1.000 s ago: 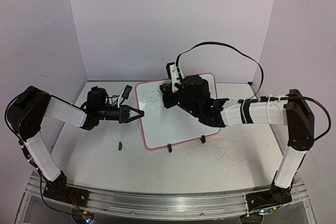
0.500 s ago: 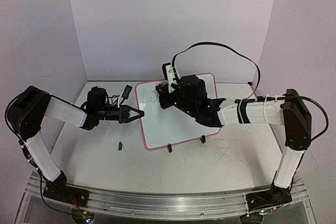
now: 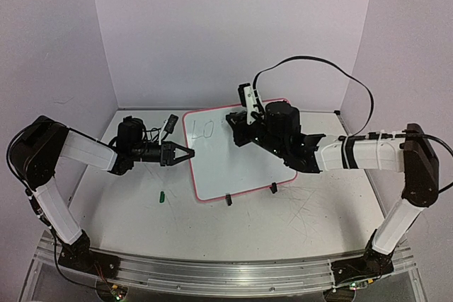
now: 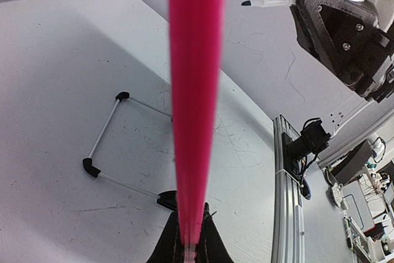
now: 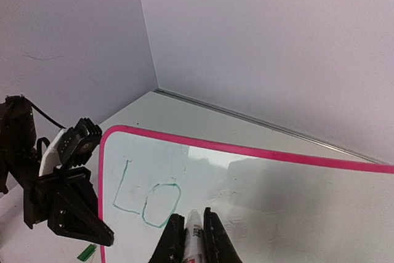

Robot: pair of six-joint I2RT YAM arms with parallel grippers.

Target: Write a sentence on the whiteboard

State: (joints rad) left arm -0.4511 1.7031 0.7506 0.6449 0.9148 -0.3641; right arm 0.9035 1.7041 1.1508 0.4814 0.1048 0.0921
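Writing has barely begun. The whiteboard [image 3: 233, 167] lies tilted in the middle of the bench [image 3: 297, 217], propped on its two black clip feet [image 3: 228, 200]. Its top left corner carries only the start of the sentence [image 5: 148, 198]: a thin green "L" and an "O" beside it. The rest of the white surface is bare, so I'd say nearly the whole sentence is left to write, including the rest of the first word.

The right gripper [image 5: 192, 215] reaches in over the upper part of the board, its jaws clenched on a marker [image 5: 193, 241]. From the wrist camera the tip sits just to the right of the "O", about where a next letter would go. I cannot tell whether it is actually touching the surface.

The left gripper [image 3: 190, 153] comes in from the side with its jaws closed on the pink frame at the board's left edge, apparently steadying it. The left wrist view shows the frame running straight up between the two fingers.

A small green cap [image 3: 161, 196] lies on the bench near the board's lower left corner, clear of both arms. A black cable [image 3: 311, 65] loops high over the right arm, well above the board. Nothing sits on the writing area itself. The closest thing to an obstacle is the bulk of the right arm, which hangs over the space where later words would have to go.
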